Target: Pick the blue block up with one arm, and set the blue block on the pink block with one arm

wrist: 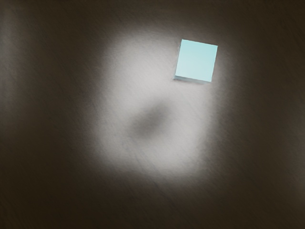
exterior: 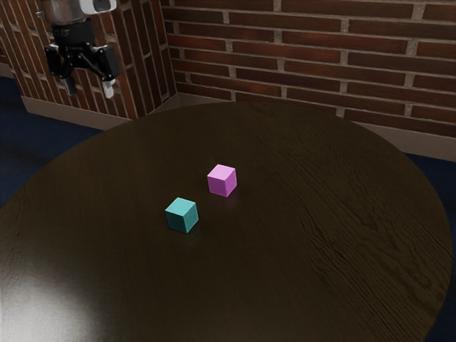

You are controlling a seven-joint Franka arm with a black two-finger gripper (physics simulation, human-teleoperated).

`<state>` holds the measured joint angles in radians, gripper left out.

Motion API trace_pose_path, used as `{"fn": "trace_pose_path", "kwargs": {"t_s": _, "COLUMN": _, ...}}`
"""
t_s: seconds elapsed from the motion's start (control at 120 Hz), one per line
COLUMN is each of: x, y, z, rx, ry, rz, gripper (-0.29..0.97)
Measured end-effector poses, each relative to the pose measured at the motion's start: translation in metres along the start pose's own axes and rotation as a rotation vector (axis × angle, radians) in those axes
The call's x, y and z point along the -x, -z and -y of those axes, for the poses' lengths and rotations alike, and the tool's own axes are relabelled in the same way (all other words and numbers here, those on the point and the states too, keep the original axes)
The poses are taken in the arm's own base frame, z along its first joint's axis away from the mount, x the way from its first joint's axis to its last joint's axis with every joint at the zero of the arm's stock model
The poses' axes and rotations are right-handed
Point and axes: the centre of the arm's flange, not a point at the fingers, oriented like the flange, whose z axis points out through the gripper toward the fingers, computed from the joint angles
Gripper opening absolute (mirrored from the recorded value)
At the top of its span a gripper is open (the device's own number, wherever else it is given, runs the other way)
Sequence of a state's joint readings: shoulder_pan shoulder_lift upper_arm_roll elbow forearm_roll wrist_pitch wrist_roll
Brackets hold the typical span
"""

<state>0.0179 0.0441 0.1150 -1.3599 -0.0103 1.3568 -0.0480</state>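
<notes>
High above the desk point(exterior: 320, 235), the jaws hang spread and empty; centre over the blue block point(exterior: 182, 214), squaring to its faces before descending.

Dim overall, hazy glare on table point(exterior: 320, 235)

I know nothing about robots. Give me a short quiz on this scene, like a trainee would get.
1. True or false: the blue block sits on the pink block.
2. The gripper is: A) shut on a block; B) open, high above the table; C) touching a block.
3. How many blocks lie on the table?

Key: 1 false, they lie apart; 2 B; 3 two.
</notes>
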Motion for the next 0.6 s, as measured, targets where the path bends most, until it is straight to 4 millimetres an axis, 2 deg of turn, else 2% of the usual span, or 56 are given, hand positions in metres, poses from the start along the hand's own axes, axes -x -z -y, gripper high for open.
{"fn": "trace_pose_path", "kwargs": {"t_s": 0.1, "x": -0.003, "y": 0.000, "z": -0.001, "rx": -0.001, "ry": -0.017, "rz": -0.009, "gripper": 0.68}}
{"fn": "trace_pose_path", "kwargs": {"t_s": 0.283, "x": -0.002, "y": 0.002, "z": -0.024, "rx": -0.003, "ry": -0.084, "rz": -0.019, "gripper": 0.68}}
{"fn": "trace_pose_path", "kwargs": {"t_s": 0.3, "x": 0.000, "y": 0.009, "z": -0.026, "rx": -0.003, "ry": -0.089, "rz": -0.034, "gripper": 0.68}}
{"fn": "trace_pose_path", "kwargs": {"t_s": 0.375, "x": 0.022, "y": 0.076, "z": -0.032, "rx": 0.001, "ry": -0.110, "rz": -0.161, "gripper": 0.68}}
{"fn": "trace_pose_path", "kwargs": {"t_s": 0.408, "x": 0.029, "y": 0.090, "z": -0.035, "rx": 0.001, "ry": -0.120, "rz": -0.185, "gripper": 0.68}}
{"fn": "trace_pose_path", "kwargs": {"t_s": 0.45, "x": 0.034, "y": 0.097, "z": -0.039, "rx": 0.000, "ry": -0.132, "rz": -0.195, "gripper": 0.68}}
{"fn": "trace_pose_path", "kwargs": {"t_s": 0.517, "x": 0.033, "y": 0.095, "z": -0.048, "rx": -0.006, "ry": -0.153, "rz": -0.184, "gripper": 0.68}}
{"fn": "trace_pose_path", "kwargs": {"t_s": 0.6, "x": 0.022, "y": 0.065, "z": -0.057, "rx": -0.025, "ry": -0.172, "rz": -0.130, "gripper": 0.68}}
